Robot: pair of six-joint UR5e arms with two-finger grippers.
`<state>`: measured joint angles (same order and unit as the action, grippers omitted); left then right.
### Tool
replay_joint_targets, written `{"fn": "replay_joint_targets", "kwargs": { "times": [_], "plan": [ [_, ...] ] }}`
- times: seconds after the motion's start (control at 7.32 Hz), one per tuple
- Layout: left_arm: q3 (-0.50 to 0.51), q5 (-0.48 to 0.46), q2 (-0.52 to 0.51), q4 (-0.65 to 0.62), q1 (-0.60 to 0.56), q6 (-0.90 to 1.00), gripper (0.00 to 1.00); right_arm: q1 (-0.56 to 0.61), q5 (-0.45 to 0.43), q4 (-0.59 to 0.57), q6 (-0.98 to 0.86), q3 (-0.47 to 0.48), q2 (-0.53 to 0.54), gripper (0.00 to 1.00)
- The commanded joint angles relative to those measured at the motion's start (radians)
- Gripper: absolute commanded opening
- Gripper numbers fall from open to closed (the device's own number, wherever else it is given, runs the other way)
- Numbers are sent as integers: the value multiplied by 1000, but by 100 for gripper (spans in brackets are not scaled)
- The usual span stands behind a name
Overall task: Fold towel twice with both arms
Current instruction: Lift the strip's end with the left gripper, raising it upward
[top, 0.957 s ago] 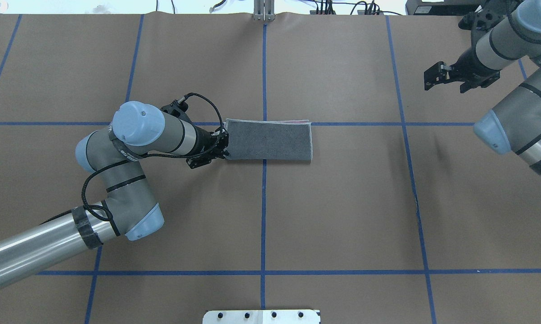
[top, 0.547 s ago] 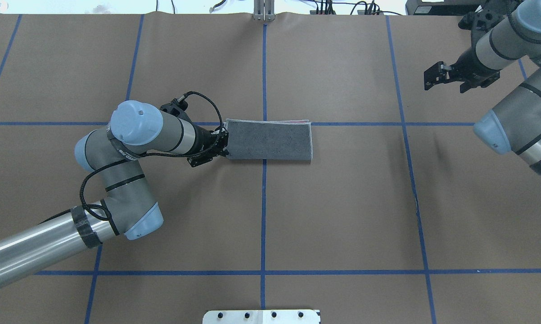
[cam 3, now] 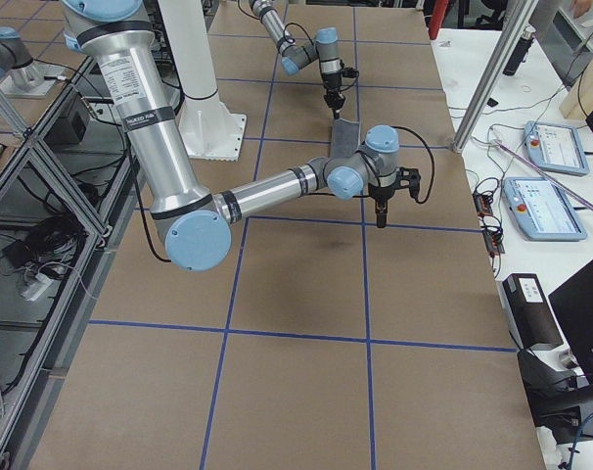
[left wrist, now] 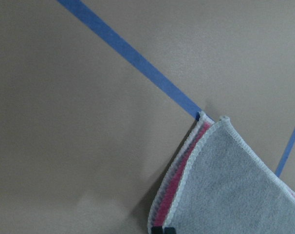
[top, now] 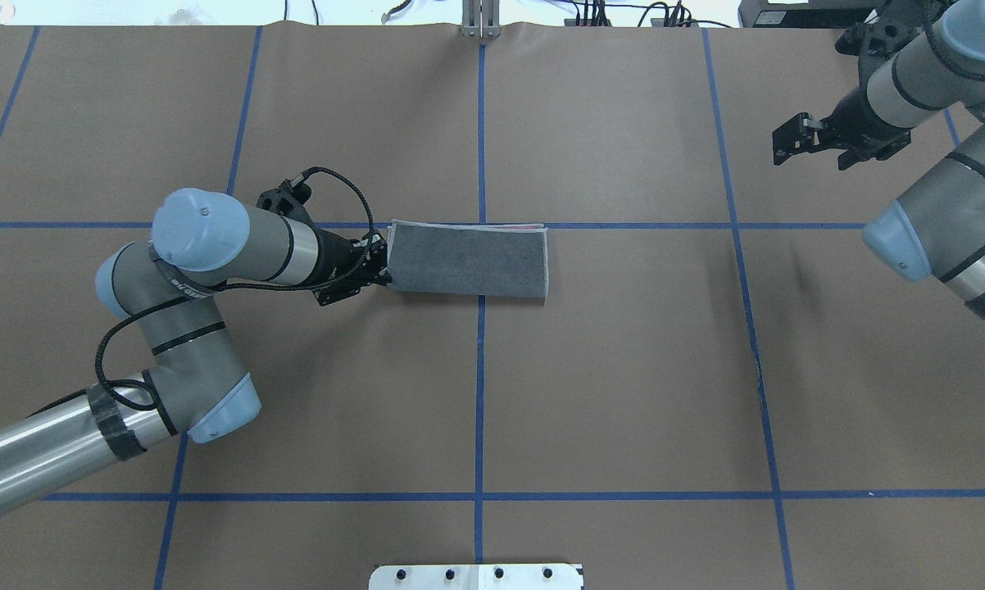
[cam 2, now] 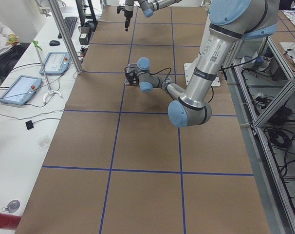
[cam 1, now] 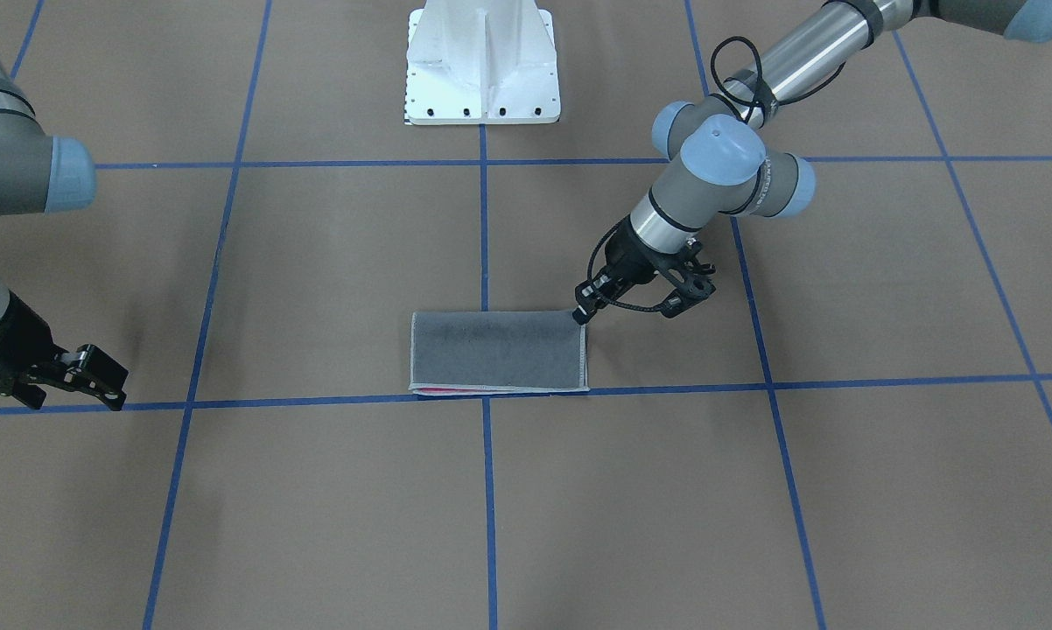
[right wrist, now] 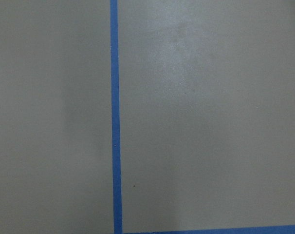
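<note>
The towel (top: 468,260) lies folded into a narrow rectangle, dark grey face up, across the table's centre line. A strip of its pink-red face shows along the far edge (cam 1: 443,391). My left gripper (top: 384,264) is shut on the towel's left short edge, at its near corner (cam 1: 580,317). In the left wrist view the fingertips (left wrist: 163,229) pinch the layered edge of the towel (left wrist: 230,185), pink showing between grey borders. My right gripper (top: 779,143) hangs open over bare table at the far right, well away from the towel (cam 1: 110,381).
Blue tape lines (top: 480,393) divide the brown table into squares. The white pedestal base (cam 1: 482,61) stands at the robot's side of the table. A side bench carries tablets (cam 2: 18,89) and cables, and a person's sleeve (cam 2: 1,29) shows at its far end.
My left arm has drawn back to the left, and the towel in its grip has slid a little left with it. The right arm has not moved.
</note>
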<state>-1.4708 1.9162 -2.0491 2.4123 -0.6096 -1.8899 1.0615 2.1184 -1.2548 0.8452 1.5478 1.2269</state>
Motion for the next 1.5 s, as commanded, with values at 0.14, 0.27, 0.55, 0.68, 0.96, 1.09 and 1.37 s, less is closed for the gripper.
{"fn": "replay_joint_targets", "kwargs": {
  "times": [0.14, 0.27, 0.55, 0.68, 0.96, 1.09, 1.37],
  "plan": [
    [-109, 36, 148, 14, -35, 89, 0, 2, 0, 3, 0, 2, 8, 100],
    [-135, 38, 185, 14, -44, 91, 0, 2, 0, 3, 0, 2, 8, 100],
    [-149, 38, 193, 14, -49, 89, 0, 2, -2, 5, 0, 2, 8, 100],
    [-149, 32, 181, 14, -44, 87, 0, 2, -6, 5, 2, 11, 9, 100],
    [-148, 23, 144, 11, -38, 84, 0, 2, -5, 5, 5, 17, 10, 100],
    [-146, -2, 111, 7, -38, 83, 0, 0, -5, 5, 6, 15, 10, 100],
    [-138, -37, 70, 2, -27, 83, 0, 0, -5, 5, 8, 14, 10, 100]
  ]
}}
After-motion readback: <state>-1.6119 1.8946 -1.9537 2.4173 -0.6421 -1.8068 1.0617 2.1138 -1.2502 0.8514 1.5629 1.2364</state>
